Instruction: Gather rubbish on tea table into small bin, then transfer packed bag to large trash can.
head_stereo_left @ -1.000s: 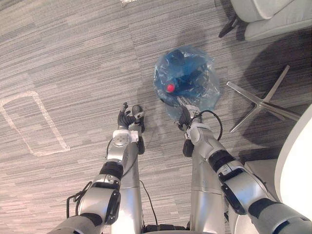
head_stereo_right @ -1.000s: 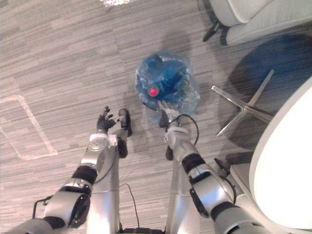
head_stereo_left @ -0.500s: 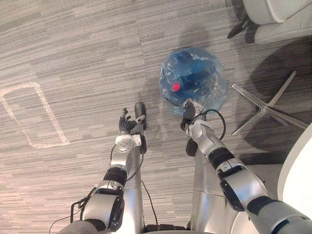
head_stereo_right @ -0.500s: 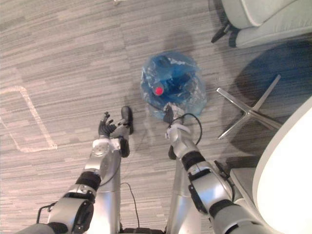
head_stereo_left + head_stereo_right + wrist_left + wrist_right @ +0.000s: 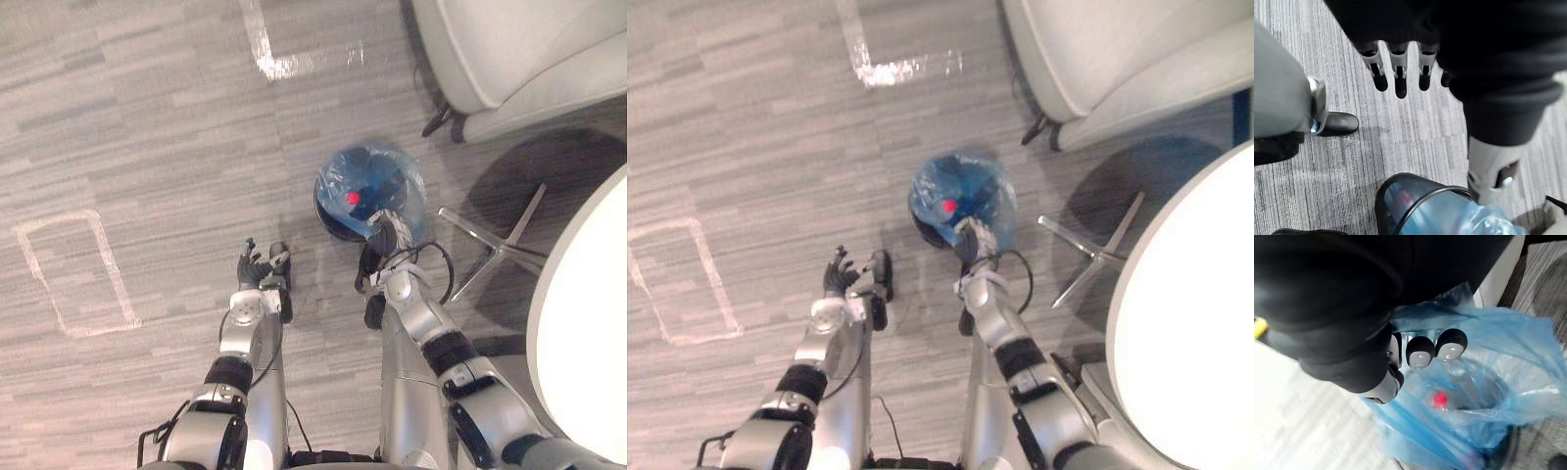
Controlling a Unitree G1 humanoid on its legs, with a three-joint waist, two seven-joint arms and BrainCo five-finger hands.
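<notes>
A small black bin (image 5: 1396, 196) stands on the carpet, lined with a blue see-through bag (image 5: 370, 191) of rubbish. A red cap (image 5: 1439, 400) shows inside it. My right hand (image 5: 382, 240) is at the bag's near edge. In the right wrist view its fingers (image 5: 1420, 352) are curled into the blue plastic, shut on the bag's rim. My left hand (image 5: 257, 269) hovers over the carpet to the left of the bin, its fingers (image 5: 1396, 73) straight and holding nothing.
A white round table (image 5: 588, 323) fills the right side, with a chrome star base (image 5: 495, 245) beside the bin. A pale armchair (image 5: 509, 49) stands beyond the bin. White tape marks (image 5: 69, 274) lie on the carpet to the left.
My right hand's fingers have curled shut on the bag's edge. The whole picture has shifted as the camera moved, bringing the armchair and table further in. The left hand stays open.
</notes>
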